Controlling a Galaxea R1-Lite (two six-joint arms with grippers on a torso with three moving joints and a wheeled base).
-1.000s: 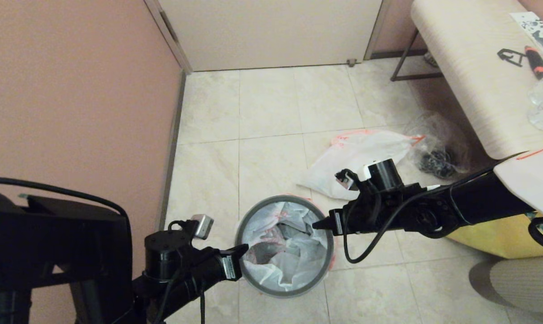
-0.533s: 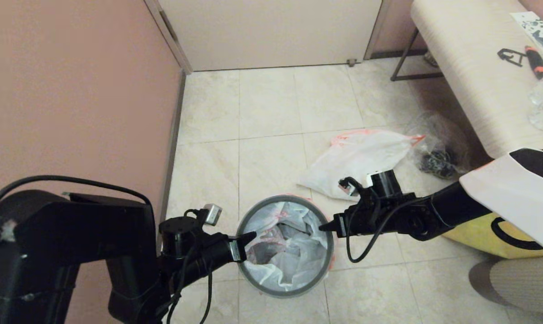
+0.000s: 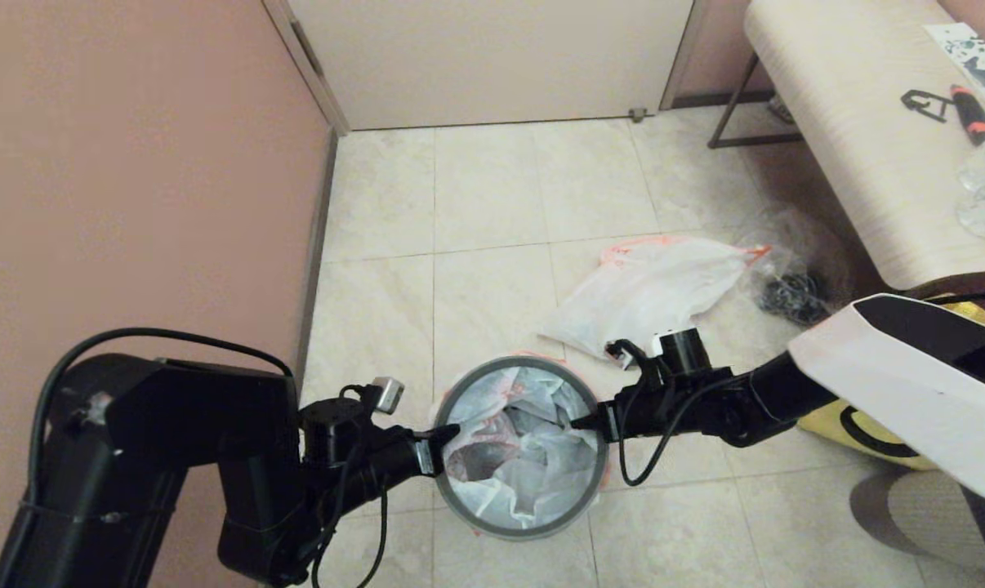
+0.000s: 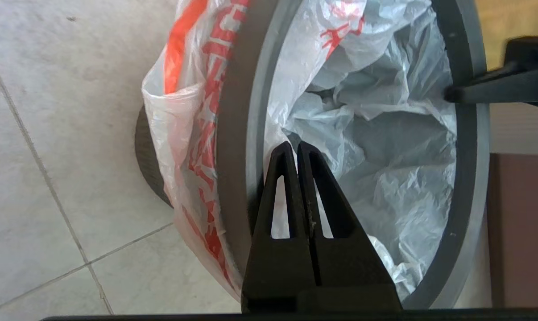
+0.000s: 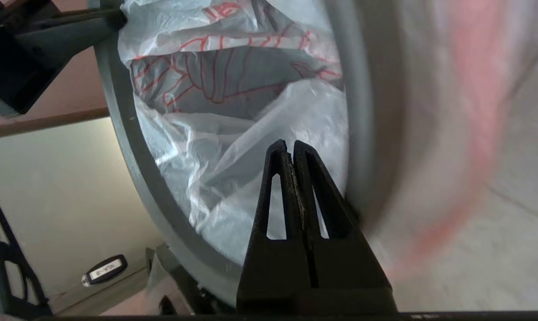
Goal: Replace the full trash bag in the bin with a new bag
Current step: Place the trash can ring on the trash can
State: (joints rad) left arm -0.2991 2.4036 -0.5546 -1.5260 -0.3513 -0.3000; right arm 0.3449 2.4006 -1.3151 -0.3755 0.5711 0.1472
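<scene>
Your left claw (image 3: 452, 430) and right claw (image 3: 578, 423) are both pinched fully closed, tips poised inside opposite sides of the bin (image 3: 460, 506) rim. Between them sits the new bag (image 3: 533, 457) lining it. Beyond your right claw, the full bag (image 3: 648, 290) lies on the floor.

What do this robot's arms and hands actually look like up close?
Both arms are matte black with loose black cables; the right one wears a white shell. Each hand, left hand and right hand, ends in two black, tapering triangular fingers with cut-out windows and a small silver-white camera block.
</scene>
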